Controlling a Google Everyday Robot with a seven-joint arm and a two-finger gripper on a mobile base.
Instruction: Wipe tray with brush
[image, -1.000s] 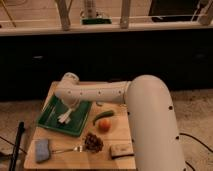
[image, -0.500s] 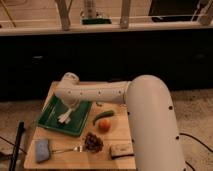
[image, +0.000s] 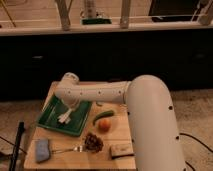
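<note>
I am holding my gripper (image: 66, 114) still over the dark green tray (image: 50, 117), where the whitish brush (image: 63, 118) is lying under it; grip state I cannot tell. Pressing too hard risks shoving the tray toward the table (image: 60, 160) edge.

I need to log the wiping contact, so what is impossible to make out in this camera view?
- Claw over the tray: the arm's wrist hides its grip.
- Brush: a pale blur; whether its head touches the tray is unclear.
- Tray's far rim: partly hidden behind the arm.
- Fork: too small to see its tines.
</note>
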